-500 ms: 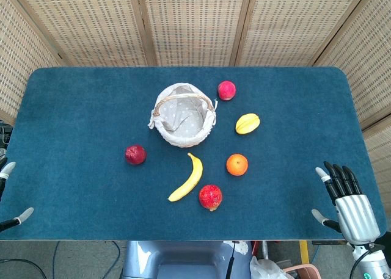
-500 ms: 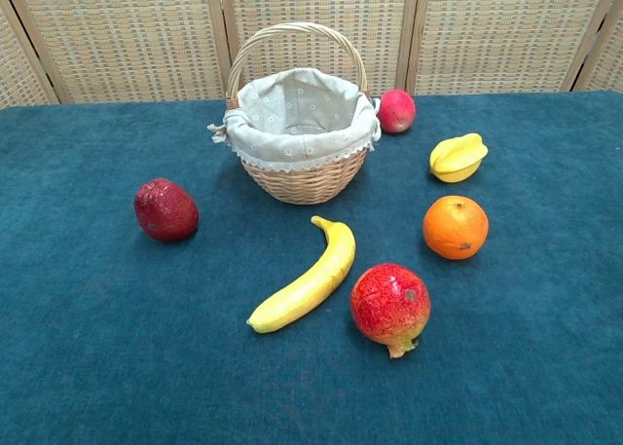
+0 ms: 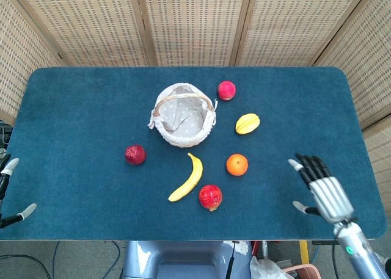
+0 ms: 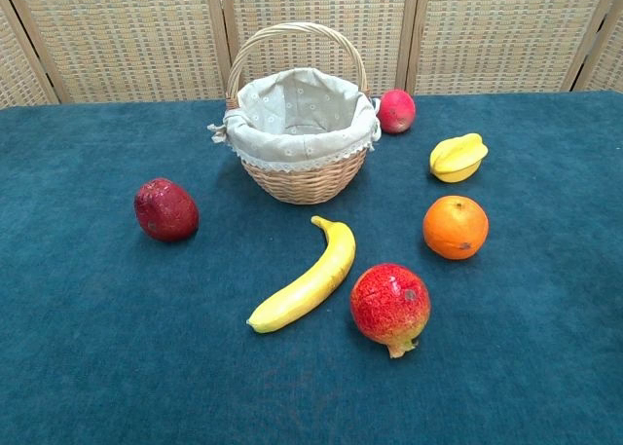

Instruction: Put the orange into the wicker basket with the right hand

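Observation:
The orange [image 3: 237, 165] lies on the blue table, right of the banana and below the yellow star fruit; the chest view shows the orange [image 4: 455, 227] at mid right. The wicker basket [image 3: 183, 115] with a pale cloth lining stands up and to the left of it, and its handle arches over the basket [image 4: 302, 138] in the chest view. My right hand [image 3: 319, 186] hovers over the table's near right part, fingers spread and holding nothing, well to the right of the orange. Only fingertips of my left hand [image 3: 7, 193] show at the left edge, apart and empty.
A banana [image 3: 189, 178] and a pomegranate [image 3: 210, 196] lie near the front, left of the orange. A star fruit [image 3: 247, 123] and a red fruit [image 3: 226, 90] sit beyond it, beside the basket. A dark red fruit [image 3: 135, 154] lies left. Wicker screens stand behind the table.
My right hand has moved left and farther onto the table, toward the orange. The left fingertips shifted slightly. The fruit and basket have not moved.

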Controlling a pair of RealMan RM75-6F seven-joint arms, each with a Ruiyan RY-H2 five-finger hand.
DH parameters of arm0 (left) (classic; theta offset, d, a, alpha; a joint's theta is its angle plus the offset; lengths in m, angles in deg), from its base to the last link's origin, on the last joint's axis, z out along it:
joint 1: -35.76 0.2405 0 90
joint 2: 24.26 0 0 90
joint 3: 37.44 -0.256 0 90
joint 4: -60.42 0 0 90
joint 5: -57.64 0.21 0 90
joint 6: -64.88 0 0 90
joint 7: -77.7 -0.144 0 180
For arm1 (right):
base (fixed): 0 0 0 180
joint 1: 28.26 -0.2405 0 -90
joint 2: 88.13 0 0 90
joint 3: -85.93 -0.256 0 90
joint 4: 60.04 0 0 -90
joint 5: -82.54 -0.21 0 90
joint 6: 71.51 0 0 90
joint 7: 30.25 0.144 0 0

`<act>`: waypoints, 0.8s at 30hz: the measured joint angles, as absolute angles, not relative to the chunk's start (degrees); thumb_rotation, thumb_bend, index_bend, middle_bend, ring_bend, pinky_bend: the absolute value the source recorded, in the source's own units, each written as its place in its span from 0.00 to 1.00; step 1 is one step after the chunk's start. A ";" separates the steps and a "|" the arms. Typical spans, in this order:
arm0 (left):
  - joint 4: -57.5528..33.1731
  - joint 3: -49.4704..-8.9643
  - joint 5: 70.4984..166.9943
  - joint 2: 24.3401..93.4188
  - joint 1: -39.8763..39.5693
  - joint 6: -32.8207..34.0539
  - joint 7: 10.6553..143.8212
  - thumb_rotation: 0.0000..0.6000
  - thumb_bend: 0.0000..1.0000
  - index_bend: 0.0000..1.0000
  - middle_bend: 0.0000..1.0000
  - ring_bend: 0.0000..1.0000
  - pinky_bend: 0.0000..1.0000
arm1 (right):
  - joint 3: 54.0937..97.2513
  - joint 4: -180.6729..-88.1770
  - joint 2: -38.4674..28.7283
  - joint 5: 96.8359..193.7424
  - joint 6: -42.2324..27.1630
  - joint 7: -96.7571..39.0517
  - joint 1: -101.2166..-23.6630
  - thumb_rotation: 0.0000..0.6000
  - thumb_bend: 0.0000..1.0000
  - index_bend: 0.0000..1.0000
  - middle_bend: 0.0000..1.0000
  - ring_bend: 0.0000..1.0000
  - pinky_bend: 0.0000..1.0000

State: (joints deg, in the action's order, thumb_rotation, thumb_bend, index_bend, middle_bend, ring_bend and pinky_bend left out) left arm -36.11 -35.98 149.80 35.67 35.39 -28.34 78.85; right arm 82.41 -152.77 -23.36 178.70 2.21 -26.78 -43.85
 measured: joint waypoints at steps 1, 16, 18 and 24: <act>-36.18 -35.82 149.43 35.72 35.18 -27.92 78.69 1.00 0.00 0.00 0.00 0.00 0.00 | 82.13 -151.26 -22.67 178.89 0.24 -24.37 -46.20 1.00 0.00 0.06 0.00 0.00 0.00; -36.40 -34.05 144.16 36.82 32.84 -23.08 75.57 1.00 0.00 0.00 0.00 0.00 0.00 | 80.13 -138.46 -9.49 177.30 -21.79 -16.93 -65.26 1.00 0.00 0.06 0.00 0.00 0.00; -36.37 -33.82 143.48 36.88 32.75 -22.88 75.48 1.00 0.00 0.00 0.00 0.00 0.00 | 79.88 -136.61 -7.89 176.54 -23.59 -18.27 -66.63 1.00 0.00 0.06 0.00 0.00 0.00; -36.20 -33.25 141.71 36.93 32.55 -22.23 75.55 1.00 0.00 0.00 0.00 0.00 0.00 | 78.89 -128.72 -2.01 170.64 -30.03 -26.08 -69.88 1.00 0.01 0.15 0.16 0.04 0.18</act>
State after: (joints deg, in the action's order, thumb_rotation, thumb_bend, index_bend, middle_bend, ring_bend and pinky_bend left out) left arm -36.20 -33.25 141.71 36.93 32.55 -22.23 75.55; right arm 78.89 -128.72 -2.01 170.64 -30.03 -26.08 -69.88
